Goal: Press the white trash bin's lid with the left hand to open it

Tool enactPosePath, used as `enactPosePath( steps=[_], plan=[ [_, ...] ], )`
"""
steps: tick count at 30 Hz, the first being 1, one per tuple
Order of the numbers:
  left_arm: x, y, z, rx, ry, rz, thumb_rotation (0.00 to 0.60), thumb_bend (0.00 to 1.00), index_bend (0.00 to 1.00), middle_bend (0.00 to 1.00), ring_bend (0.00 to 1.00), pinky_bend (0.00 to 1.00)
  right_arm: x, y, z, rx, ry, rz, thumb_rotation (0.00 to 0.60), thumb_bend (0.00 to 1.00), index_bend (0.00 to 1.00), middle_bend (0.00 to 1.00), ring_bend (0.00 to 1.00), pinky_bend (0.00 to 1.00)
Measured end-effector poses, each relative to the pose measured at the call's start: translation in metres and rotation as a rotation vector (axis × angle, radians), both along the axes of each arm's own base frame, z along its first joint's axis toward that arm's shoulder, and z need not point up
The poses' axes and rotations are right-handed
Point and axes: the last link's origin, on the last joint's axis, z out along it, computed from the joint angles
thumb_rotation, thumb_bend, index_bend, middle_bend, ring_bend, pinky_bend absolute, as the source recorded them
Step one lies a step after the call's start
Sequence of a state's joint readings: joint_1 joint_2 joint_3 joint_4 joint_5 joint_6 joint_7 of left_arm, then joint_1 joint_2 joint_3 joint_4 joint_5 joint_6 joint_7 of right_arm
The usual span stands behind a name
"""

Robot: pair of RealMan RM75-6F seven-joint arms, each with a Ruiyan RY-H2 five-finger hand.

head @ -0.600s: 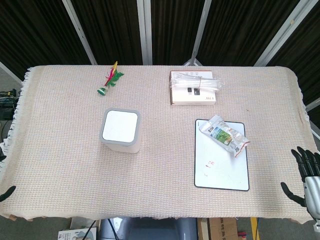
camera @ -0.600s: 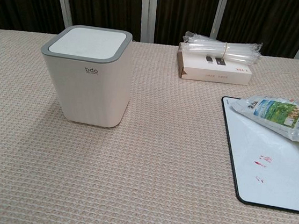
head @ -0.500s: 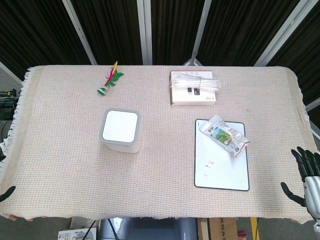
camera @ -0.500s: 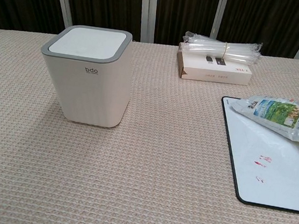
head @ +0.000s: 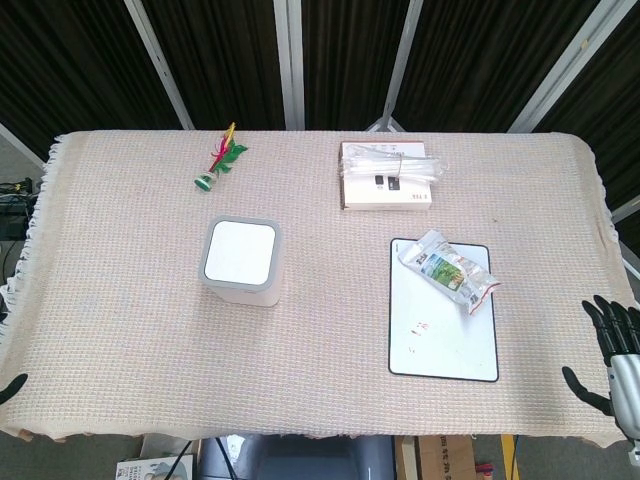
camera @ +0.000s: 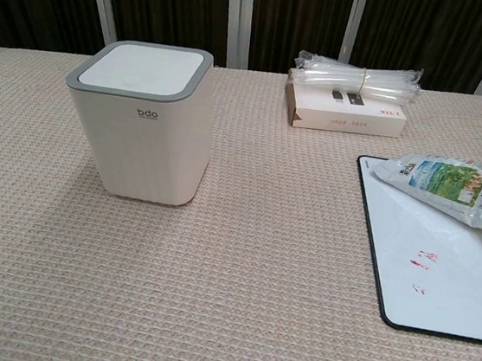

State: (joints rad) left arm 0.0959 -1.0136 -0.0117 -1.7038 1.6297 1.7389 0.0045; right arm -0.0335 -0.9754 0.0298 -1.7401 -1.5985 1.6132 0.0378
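Observation:
The white trash bin (head: pixel 241 263) with a grey rim stands left of the table's middle, its flat lid (head: pixel 240 250) down; the chest view shows the bin (camera: pixel 143 126) close up, lid (camera: pixel 141 67) level. Of my left hand (head: pixel 12 388) only a dark tip shows at the table's near left corner, far from the bin. My right hand (head: pixel 612 350) hangs off the near right corner, fingers spread, holding nothing. Neither hand appears in the chest view.
A whiteboard (head: pixel 444 330) lies at the right with a snack packet (head: pixel 449 270) on its far end. A box with bundled straws (head: pixel 388 175) sits at the back. A feathered shuttlecock (head: pixel 218 161) lies at the back left.
The dark tip of my left hand has slipped slightly lower at the frame's edge. The bin and its lid are unchanged.

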Motion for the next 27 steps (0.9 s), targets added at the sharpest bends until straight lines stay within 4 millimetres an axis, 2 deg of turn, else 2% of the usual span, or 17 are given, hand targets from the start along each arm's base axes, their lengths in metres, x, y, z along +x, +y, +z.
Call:
enactPosePath(
  steps=[4,6,8,10,13,16,20,23,27],
  plan=[
    [0.001,0.001,-0.002,-0.010,0.002,-0.006,0.600,0.09,0.23,0.15,0.00,0.13,-0.001,0.001,0.002,0.004,0.003,-0.009,0.600,0.27,0.09,0.07,0.00,0.01],
    [0.001,0.001,-0.003,-0.023,0.000,-0.012,0.600,0.09,0.23,0.17,0.03,0.17,-0.001,0.001,0.003,0.000,-0.006,-0.009,0.600,0.27,0.09,0.07,0.01,0.01],
    [0.001,0.001,-0.004,-0.031,-0.003,-0.014,0.600,0.11,0.23,0.21,0.12,0.31,-0.001,0.002,0.005,-0.004,-0.004,-0.011,0.600,0.27,0.09,0.07,0.01,0.01],
    [0.002,0.002,-0.003,-0.027,-0.002,-0.022,0.600,0.13,0.23,0.26,0.18,0.40,-0.002,0.002,0.005,-0.004,-0.007,-0.012,0.600,0.27,0.09,0.07,0.01,0.01],
    [0.005,0.006,-0.003,-0.017,-0.010,-0.064,0.600,0.15,0.24,0.35,0.23,0.45,-0.002,0.003,0.006,-0.003,-0.009,-0.015,0.600,0.27,0.09,0.07,0.01,0.01],
    [0.008,0.012,-0.004,-0.035,-0.047,-0.106,0.600,0.16,0.24,0.47,0.35,0.55,-0.002,0.003,0.006,-0.005,-0.011,-0.020,0.600,0.27,0.09,0.07,0.02,0.01],
    [0.017,0.035,-0.002,-0.093,-0.064,-0.162,0.600,0.22,0.24,0.65,0.53,0.68,-0.002,0.004,0.007,-0.005,-0.014,-0.028,0.600,0.27,0.09,0.07,0.03,0.01],
    [0.032,0.057,-0.002,-0.143,-0.056,-0.196,0.600,0.31,0.24,0.75,0.62,0.73,-0.002,0.004,0.006,-0.007,-0.016,-0.027,0.600,0.27,0.09,0.07,0.03,0.01],
    [0.060,0.087,-0.007,-0.227,-0.055,-0.230,0.600,0.43,0.24,0.84,0.69,0.75,-0.001,0.004,0.005,-0.004,-0.009,-0.028,0.600,0.27,0.09,0.07,0.04,0.01]
  ],
)
